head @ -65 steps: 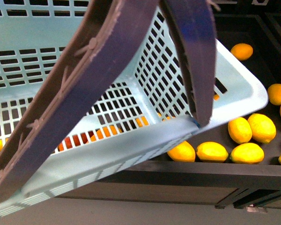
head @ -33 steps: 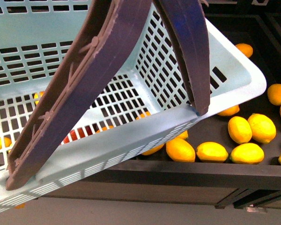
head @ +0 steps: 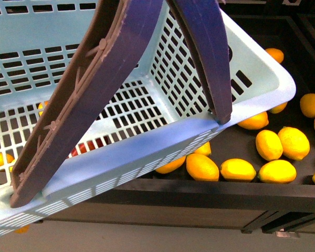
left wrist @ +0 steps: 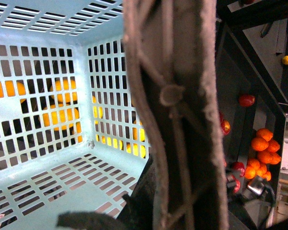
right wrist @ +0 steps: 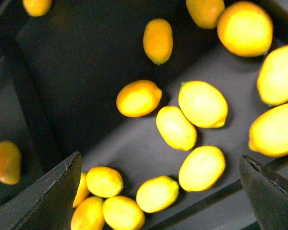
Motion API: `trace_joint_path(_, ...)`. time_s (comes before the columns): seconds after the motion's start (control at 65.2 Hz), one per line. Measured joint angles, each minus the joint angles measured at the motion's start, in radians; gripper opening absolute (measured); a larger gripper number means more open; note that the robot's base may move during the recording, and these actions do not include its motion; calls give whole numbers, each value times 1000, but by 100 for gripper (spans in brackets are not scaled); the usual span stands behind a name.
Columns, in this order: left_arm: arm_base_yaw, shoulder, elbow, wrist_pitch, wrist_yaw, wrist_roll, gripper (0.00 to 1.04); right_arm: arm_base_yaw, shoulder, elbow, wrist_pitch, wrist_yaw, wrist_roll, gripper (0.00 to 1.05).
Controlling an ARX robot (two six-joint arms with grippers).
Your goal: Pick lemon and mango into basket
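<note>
The pale teal basket hangs tilted above the fruit bin and fills the left and middle of the front view, its two brown handles raised. My left gripper is shut on a basket handle; the basket's slotted floor is bare. Bright yellow lemons lie in the black bin to the right. More orange, elongated fruits that look like mangoes lie beside the basket's corner. My right gripper is open above the lemons, with one mango further off.
The black bin's front wall runs under the basket, and a dark divider crosses the bin. Orange tangerines and red fruits sit in other compartments. More orange fruit shows through the basket's slots.
The basket has shifted, its right corner rising and its near rim lifting, which uncovers more yellow-orange fruits under that corner. The lemons have not moved.
</note>
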Motion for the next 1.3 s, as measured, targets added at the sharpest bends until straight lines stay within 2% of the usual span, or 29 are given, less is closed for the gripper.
trace_joint_path(0.123,0,0,0,0,0,0,5,69,198,171,-14,29,144,96)
trace_joint_path(0.23,0,0,0,0,0,0,5,132,439,414,-42,54,290,96)
trace_joint_path(0.537,0,0,0,0,0,0,5,141,671,670,-131,59,349,96)
trace_joint_path(0.828,0,0,0,0,1,0,5,125,759,812,-168,48,364,96)
trace_joint_path(1.303,0,0,0,0,1,0,5,125,829,852,-242,66,378,96)
